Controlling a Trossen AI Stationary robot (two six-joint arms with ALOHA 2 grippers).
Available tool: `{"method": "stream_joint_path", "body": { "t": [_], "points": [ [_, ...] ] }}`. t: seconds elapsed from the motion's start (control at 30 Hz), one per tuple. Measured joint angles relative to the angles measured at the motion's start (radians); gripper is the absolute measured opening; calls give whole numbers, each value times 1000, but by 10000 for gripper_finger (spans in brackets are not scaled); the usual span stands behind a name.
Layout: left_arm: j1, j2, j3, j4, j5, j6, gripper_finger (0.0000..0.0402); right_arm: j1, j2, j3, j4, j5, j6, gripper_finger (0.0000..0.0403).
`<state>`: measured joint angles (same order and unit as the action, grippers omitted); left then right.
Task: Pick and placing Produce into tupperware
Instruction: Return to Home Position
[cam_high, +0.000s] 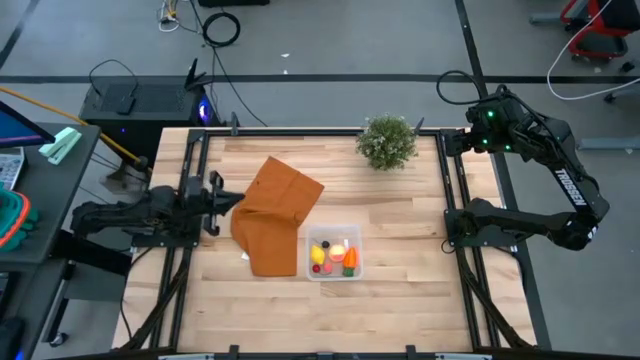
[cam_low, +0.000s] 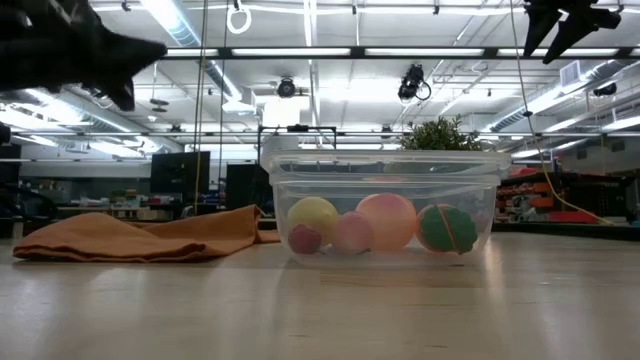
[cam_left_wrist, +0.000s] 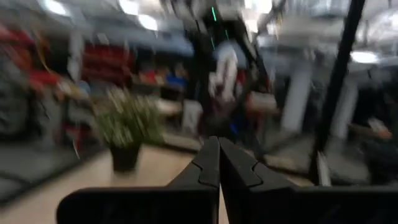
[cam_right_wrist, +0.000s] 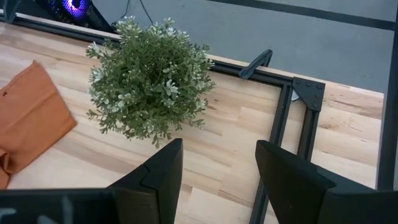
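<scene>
The clear tupperware (cam_high: 312, 238) stands on the table's middle, toward the near edge. Several produce pieces lie in it: a yellow lemon (cam_high: 318, 255), a red-yellow round fruit (cam_high: 338, 249) and an orange carrot (cam_high: 351, 258). The low view shows them through the tupperware's wall (cam_low: 385, 165), with the lemon (cam_low: 313, 214) at the left and a green piece (cam_low: 447, 228) at the right. My left gripper (cam_high: 232, 200) is shut and empty at the table's left edge, above the cloth's left side. My right gripper (cam_right_wrist: 217, 149) stands open and empty, high over the far right corner.
An orange-brown cloth (cam_high: 277, 213) lies crumpled left of the tupperware. A bushy green potted plant (cam_high: 387, 141) stands at the far edge, to the left of my right gripper. Black frame rails (cam_high: 452, 190) run along the table's sides. Bare wood lies near and right of the tupperware.
</scene>
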<state>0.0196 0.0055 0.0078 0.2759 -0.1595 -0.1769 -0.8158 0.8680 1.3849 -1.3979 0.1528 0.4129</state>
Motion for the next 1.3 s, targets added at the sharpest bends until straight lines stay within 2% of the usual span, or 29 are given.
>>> {"method": "stream_joint_path", "body": {
  "t": [0.13,0.3,0.4,0.57,0.7,0.8,0.97,1.13,1.3],
  "points": [
    [0,0,0,-126,66,-72,6,0,0,0,0,0,0,174],
    [0,0,0,-132,104,-74,20,0,0,0,0,0,0,174],
    [0,0,0,-208,150,-100,17,0,0,0,0,0,-1,174],
    [1,0,0,-245,151,-119,5,0,0,0,0,0,-12,174],
    [6,0,0,-244,145,-132,10,0,-15,0,-1,-10,-44,171],
    [6,0,0,-245,145,-157,25,0,-61,0,-5,-62,-64,138],
    [6,0,0,-244,145,-208,32,0,-169,0,-17,-79,-15,18],
    [6,0,-1,-243,146,-232,25,0,-294,0,9,-72,39,8],
    [6,0,-1,-243,146,-265,18,0,-437,-2,78,-2,63,3]
  ]
}}
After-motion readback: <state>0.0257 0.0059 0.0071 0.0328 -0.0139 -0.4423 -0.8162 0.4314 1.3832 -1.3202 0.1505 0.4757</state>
